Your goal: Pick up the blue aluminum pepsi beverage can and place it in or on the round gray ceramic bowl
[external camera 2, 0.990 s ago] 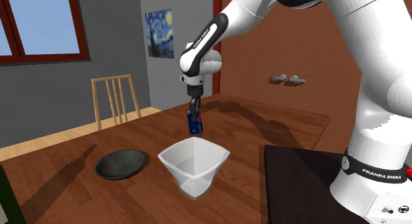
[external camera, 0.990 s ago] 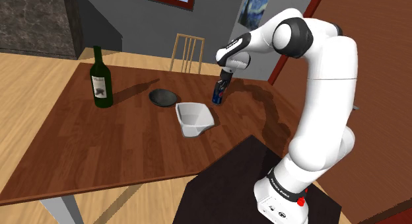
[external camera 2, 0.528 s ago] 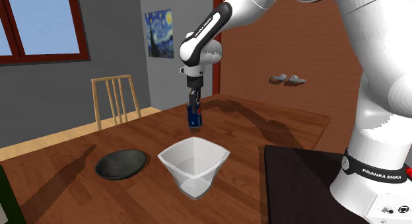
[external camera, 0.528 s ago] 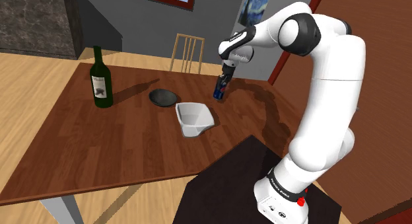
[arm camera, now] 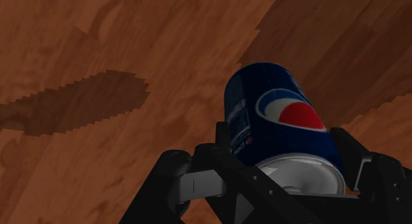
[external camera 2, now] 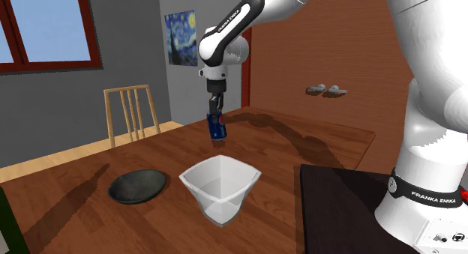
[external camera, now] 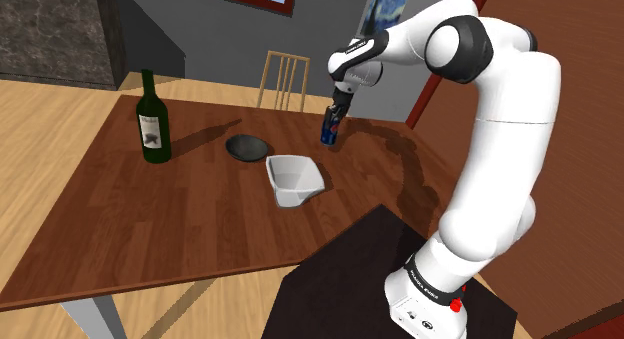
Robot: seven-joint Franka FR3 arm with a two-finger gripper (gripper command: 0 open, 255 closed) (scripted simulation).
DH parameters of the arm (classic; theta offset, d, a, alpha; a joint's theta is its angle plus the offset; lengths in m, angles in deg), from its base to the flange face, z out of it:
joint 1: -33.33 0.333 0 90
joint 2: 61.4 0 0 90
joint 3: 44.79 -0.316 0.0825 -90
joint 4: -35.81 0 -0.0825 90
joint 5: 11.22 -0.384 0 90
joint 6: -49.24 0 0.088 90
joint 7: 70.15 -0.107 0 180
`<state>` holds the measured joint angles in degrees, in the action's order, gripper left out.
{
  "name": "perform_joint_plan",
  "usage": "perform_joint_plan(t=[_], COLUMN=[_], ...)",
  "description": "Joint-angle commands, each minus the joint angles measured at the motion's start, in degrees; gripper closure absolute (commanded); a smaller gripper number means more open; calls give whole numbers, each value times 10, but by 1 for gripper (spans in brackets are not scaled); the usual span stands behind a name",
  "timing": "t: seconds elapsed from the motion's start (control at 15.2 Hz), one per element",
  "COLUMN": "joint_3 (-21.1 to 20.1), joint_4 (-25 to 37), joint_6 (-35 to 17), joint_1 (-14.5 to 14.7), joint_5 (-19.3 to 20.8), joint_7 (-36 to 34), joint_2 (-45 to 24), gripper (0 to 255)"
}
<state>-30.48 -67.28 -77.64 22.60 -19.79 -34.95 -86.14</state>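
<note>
A blue Pepsi can (external camera: pixel 329 129) (external camera 2: pixel 217 128) (arm camera: pixel 280 119) hangs tilted above the wooden table, off the surface. My black gripper (external camera: pixel 333 115) (external camera 2: pixel 215 114) (arm camera: pixel 290 160) is shut on its top end, one finger on each side. The round dark grey bowl (external camera: pixel 246 146) (external camera 2: pixel 136 187) sits low and flat on the table, to the shoulder view's left of the can, beyond the white bowl. In the wrist view the can's silver lid faces the camera and its shadow lies on the wood below.
A white angular bowl (external camera: pixel 292 179) (external camera 2: pixel 220 188) stands between the stand and the grey bowl. A dark green wine bottle (external camera: pixel 152 121) stands at the table's left in the shoulder view. A wooden chair (external camera: pixel 282 81) (external camera 2: pixel 130 115) is at the far edge.
The gripper has carried the can higher and slightly toward the far side of the table, toward the shoulder view's left. The arm's wrist has risen with it.
</note>
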Motion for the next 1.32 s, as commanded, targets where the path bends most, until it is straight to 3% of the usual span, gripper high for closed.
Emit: perform_joint_plan(t=[0.0, 0.66, 1.25], joint_3=[-6, -35, -56], joint_4=[18, 136, 336], joint_6=[10, 62, 148], joint_1=[16, 89, 142], joint_5=[2, 9, 13], joint_7=[-24, -140, -233], joint_2=[-7, -69, -180], gripper=[255, 255, 255])
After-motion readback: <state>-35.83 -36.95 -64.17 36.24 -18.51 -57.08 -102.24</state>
